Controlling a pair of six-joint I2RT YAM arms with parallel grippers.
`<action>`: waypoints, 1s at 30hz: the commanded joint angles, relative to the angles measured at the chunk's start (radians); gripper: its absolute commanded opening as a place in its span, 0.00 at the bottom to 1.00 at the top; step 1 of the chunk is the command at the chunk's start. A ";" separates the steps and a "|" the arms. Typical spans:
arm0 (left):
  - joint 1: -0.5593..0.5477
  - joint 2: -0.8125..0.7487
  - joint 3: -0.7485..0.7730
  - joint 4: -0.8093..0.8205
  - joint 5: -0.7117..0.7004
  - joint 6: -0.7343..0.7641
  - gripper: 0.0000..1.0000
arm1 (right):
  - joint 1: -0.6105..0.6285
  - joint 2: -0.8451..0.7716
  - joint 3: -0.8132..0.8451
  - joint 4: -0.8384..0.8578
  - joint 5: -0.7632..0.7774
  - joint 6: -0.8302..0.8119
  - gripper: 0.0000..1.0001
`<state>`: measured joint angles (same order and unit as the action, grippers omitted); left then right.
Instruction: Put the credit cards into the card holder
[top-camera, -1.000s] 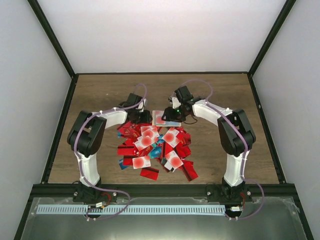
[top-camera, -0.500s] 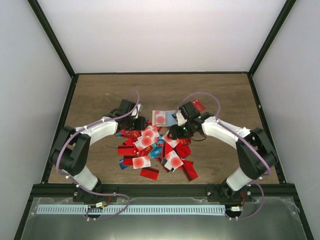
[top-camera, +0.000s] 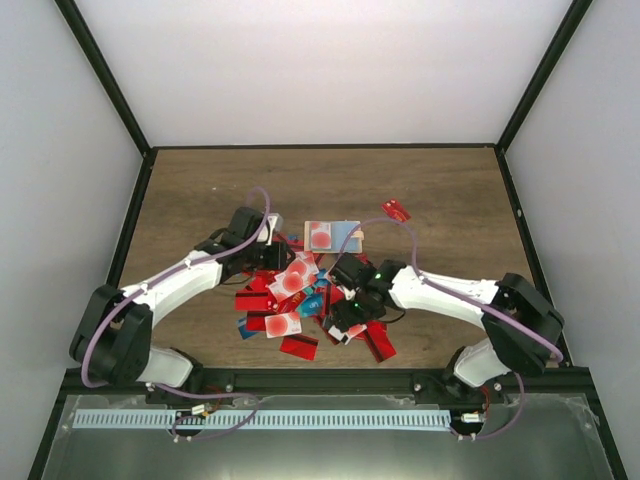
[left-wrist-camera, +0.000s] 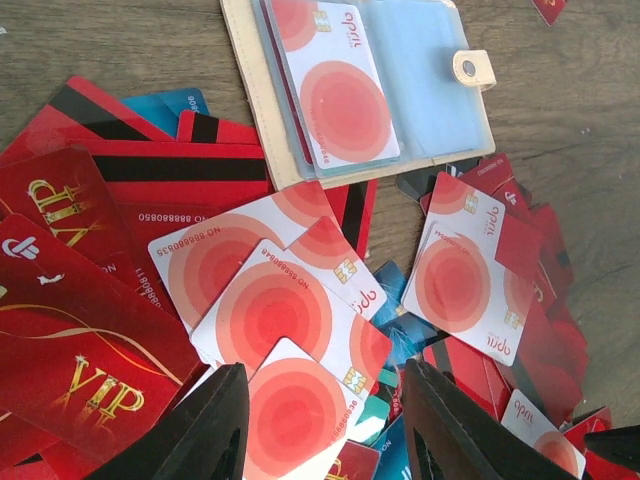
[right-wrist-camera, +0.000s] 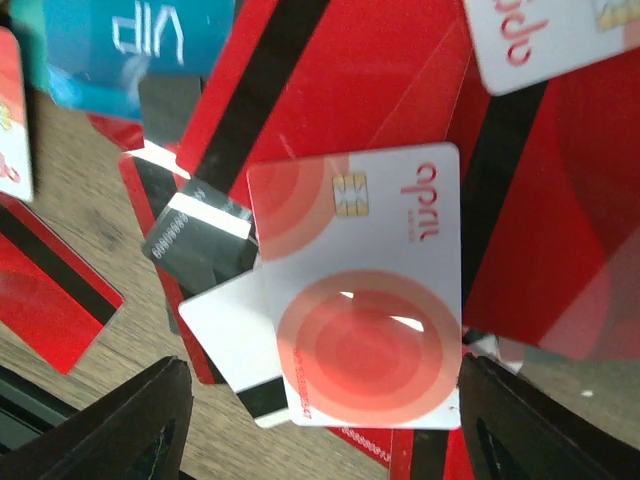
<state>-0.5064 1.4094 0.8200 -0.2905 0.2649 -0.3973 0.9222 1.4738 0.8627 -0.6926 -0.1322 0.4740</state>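
Credit cards — thin, stiff, slick, overlapped flat; likely best pinched at a raised edge. Right hand spread wide above white card, empty; left hand part-spread, empty.

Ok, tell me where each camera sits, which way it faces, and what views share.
Top external: high behind the bases, looking down on the wooden table and pile of red, white and teal plastic cards; left arm and right arm in full.
Left wrist: faces down at the open tan card holder and cards; left fingers at the bottom.
Right wrist: close above a white card with red circles; right fingers in the bottom corners.
Shared: top and left wrist both show the card holder.
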 joint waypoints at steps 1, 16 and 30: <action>-0.010 -0.035 -0.014 -0.021 -0.015 -0.015 0.45 | 0.060 0.003 0.008 -0.075 0.105 0.081 0.76; -0.017 -0.059 -0.020 -0.037 -0.026 -0.014 0.45 | 0.085 0.103 -0.042 -0.006 0.111 0.138 0.71; -0.017 -0.079 -0.059 -0.005 -0.021 -0.026 0.44 | 0.130 0.181 -0.042 0.024 0.142 0.148 0.47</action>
<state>-0.5179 1.3544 0.7807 -0.3237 0.2470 -0.4156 1.0275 1.5787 0.8562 -0.7254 0.0204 0.6102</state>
